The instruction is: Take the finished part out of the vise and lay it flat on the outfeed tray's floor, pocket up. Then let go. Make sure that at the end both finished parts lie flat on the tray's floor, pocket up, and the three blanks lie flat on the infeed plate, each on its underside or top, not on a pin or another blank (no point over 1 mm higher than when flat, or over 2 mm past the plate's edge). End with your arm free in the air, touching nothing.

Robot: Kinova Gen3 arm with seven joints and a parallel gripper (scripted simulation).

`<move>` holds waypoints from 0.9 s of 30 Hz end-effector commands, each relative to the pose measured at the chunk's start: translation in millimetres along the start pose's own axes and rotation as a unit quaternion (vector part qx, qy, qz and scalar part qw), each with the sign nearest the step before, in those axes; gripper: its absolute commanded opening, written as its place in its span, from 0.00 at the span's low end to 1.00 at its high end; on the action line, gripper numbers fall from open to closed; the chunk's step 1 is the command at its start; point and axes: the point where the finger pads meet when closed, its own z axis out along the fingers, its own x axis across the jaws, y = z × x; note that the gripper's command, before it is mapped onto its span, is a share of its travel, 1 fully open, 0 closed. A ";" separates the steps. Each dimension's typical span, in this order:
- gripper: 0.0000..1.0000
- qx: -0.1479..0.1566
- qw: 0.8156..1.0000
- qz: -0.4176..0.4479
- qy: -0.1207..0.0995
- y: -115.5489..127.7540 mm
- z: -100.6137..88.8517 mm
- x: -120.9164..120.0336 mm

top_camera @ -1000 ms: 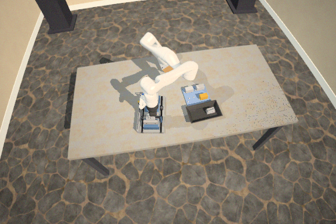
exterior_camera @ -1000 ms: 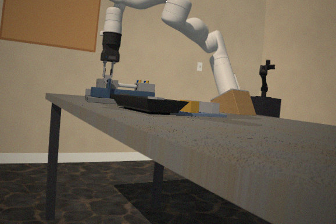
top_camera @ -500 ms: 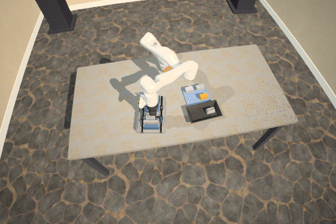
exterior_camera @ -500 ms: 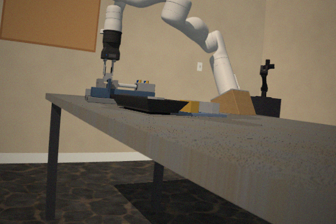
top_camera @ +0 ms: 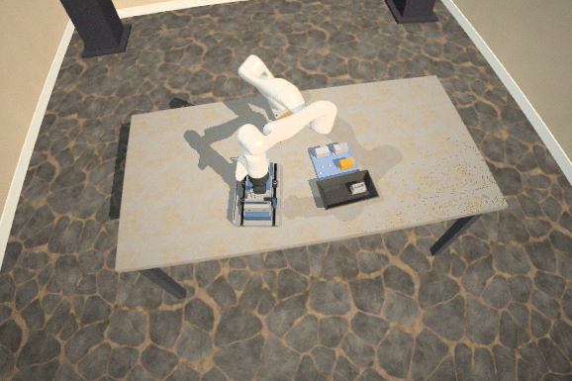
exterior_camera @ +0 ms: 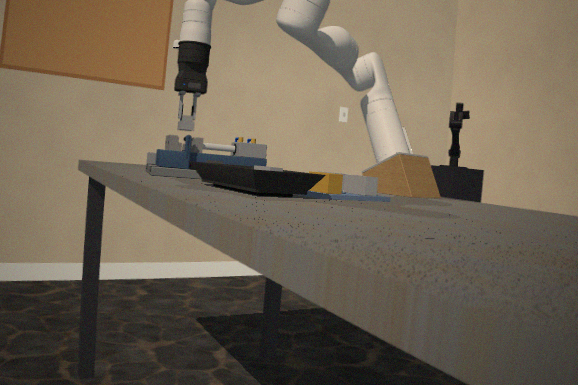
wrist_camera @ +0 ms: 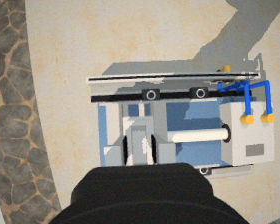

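Observation:
My gripper [exterior_camera: 187, 118] is shut on the finished part [exterior_camera: 186, 124], a small grey block, and holds it a little above the vise [exterior_camera: 207, 155]. The vise is blue and grey with a white screw bar and stands near the table's front edge [top_camera: 257, 195]. In the wrist view the fingers and the part [wrist_camera: 140, 145] hang over the vise's blue body [wrist_camera: 184, 124]. The outfeed tray [top_camera: 347, 189] is a dark open box to the right of the vise. It also shows in the exterior view [exterior_camera: 255, 178].
A small white block [top_camera: 358, 188] lies inside the tray. Behind the tray a blue plate [top_camera: 334, 159] carries two white blocks and an orange one [top_camera: 345, 163]. The arm's tan base [exterior_camera: 401, 175] stands at the table's back.

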 end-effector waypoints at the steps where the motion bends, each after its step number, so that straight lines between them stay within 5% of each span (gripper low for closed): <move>1: 0.00 -0.002 1.000 0.000 -0.002 0.2 -4.6 -1.2; 27: 0.00 -0.002 1.000 -0.004 -0.003 9.8 -14.6 -2.8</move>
